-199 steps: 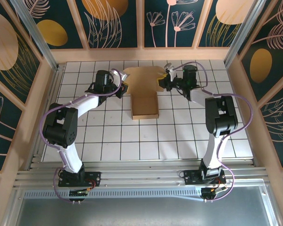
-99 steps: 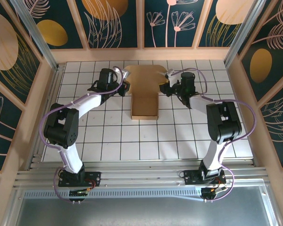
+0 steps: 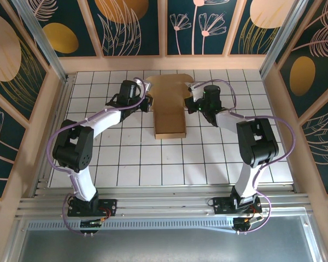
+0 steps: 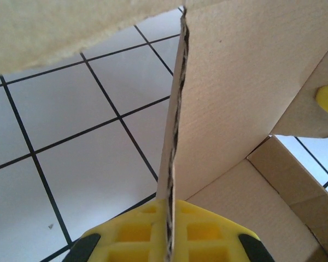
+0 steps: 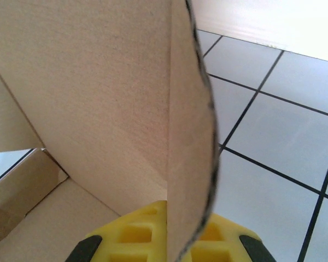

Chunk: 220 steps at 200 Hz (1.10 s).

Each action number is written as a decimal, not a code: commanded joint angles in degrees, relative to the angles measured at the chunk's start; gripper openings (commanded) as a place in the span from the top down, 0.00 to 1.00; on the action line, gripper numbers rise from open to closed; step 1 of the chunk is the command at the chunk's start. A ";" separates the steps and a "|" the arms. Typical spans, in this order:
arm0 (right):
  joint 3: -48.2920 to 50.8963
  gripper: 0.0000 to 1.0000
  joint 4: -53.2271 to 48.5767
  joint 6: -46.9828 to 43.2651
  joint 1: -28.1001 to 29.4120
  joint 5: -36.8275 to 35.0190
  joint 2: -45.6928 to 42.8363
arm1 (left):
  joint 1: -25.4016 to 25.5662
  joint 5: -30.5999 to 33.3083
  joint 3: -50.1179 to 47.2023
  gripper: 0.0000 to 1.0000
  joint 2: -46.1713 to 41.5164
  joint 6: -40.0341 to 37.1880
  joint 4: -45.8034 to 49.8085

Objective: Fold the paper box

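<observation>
White-tiled worktop [image 3: 126, 158] with black grid lines. Ringed on far, left and right edges by dark panels [image 3: 136, 27] painted with orange discs and pale flowers. Along near edge, aluminium rails [image 3: 164, 206].

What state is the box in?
Partly folded: the box has a shallow tray at its near end; left gripper and right gripper pinch its far flap.

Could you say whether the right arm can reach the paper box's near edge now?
Probably not yet: the right gripper is shut on the paper box's far panel and must release first.
</observation>
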State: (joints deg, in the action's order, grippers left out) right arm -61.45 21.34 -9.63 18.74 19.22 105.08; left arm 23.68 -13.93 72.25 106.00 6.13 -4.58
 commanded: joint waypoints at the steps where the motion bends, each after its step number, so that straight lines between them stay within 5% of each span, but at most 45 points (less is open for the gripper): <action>1: -1.61 1.00 -1.06 3.65 3.68 -5.72 1.83 | 3.66 -1.44 1.23 1.00 2.41 4.19 -2.89; 58: 4.74 1.00 5.71 8.65 9.07 -18.37 0.50 | 5.34 -1.71 -2.59 1.00 1.60 12.55 -7.92; 154: 16.09 0.96 14.20 9.57 12.28 -22.60 -5.92 | 6.97 -4.61 -13.91 1.00 -5.40 17.68 -17.63; 220: 25.80 0.99 28.72 4.24 16.88 -33.12 -7.46 | 9.99 -5.06 -20.26 1.00 -7.13 18.46 -22.74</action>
State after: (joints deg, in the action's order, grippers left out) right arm -38.57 47.05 -2.09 31.79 -14.48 97.86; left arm 29.71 -11.81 53.69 99.94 22.90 -26.72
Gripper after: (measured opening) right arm 0.056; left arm 0.046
